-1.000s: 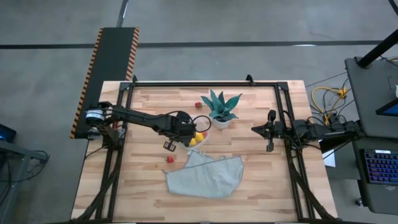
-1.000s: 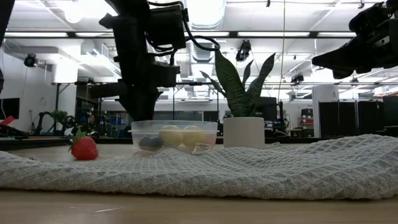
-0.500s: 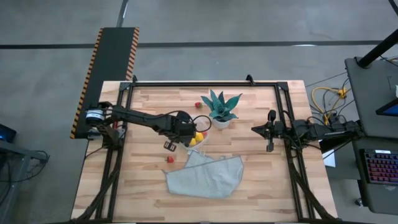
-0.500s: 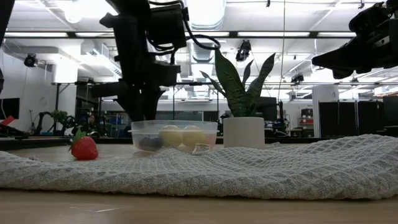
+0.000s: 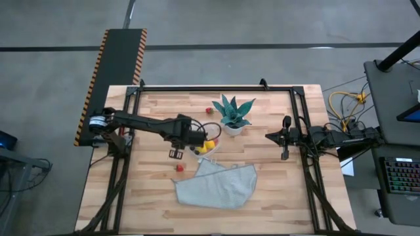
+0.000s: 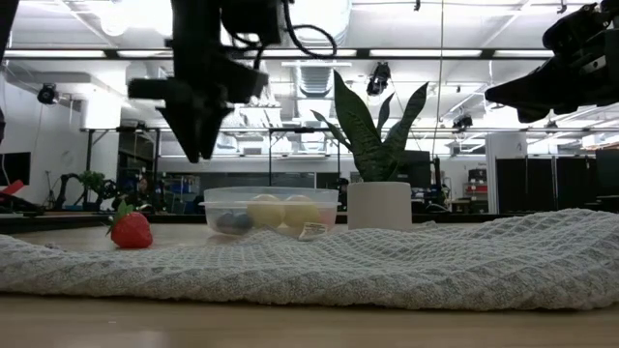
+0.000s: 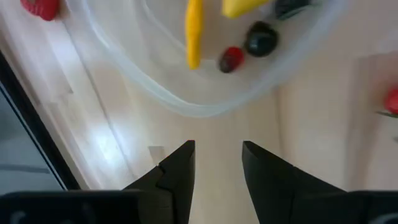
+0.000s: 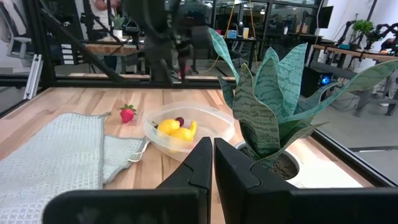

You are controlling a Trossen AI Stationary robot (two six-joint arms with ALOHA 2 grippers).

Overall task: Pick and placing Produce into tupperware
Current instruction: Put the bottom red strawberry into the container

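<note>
Left claw point(image 5: 194, 139) has pulled back off the tub point(image 5: 209, 145) toward the worktop's left and risen; tub, plant and cloth sit where they were.

High view: left claw hangs just beside the tub's left rim, above bare worktop point(image 5: 151, 190). Yellow fruit shows in the tub. One red berry point(image 5: 179, 168) lies loose between tub and cloth point(image 5: 216, 185), another point(image 5: 209, 110) near the far edge beside the plant point(image 5: 233, 115). Right claw point(image 5: 285, 139) waits well apart on the right.

Low view: left claw point(image 6: 198, 145) hangs above and to the side of the tub point(image 6: 271, 212), clear of it. Lemons point(image 6: 282, 211) and a dark piece sit inside. Berry point(image 6: 131, 230) rests on the worktop beside the tub, cloth point(image 6: 387, 261) in front.

Left wrist view: fingers point(image 7: 180, 167) stand parted, nothing between them; tub rim point(image 7: 186, 106) ahead, with a yellow piece point(image 7: 194, 31), a small red piece point(image 7: 231, 58) and a dark one point(image 7: 260, 38) inside. Loose berry point(image 7: 42, 7) at the frame corner.

Right wrist view: right claw point(image 8: 213, 163) is closed and empty, aimed past the plant point(image 8: 273, 93) at the tub point(image 8: 186, 130).

Risks, as I judge: two berries are left out. The near one is small and round, so an off-centre pinch could squirt it away or roll it under the cloth edge. Coming down close to the tub could clip the light rim and shove or tip it, spilling fruit. The far berry sits near the plant; reaching there may brush the leaves.
</note>
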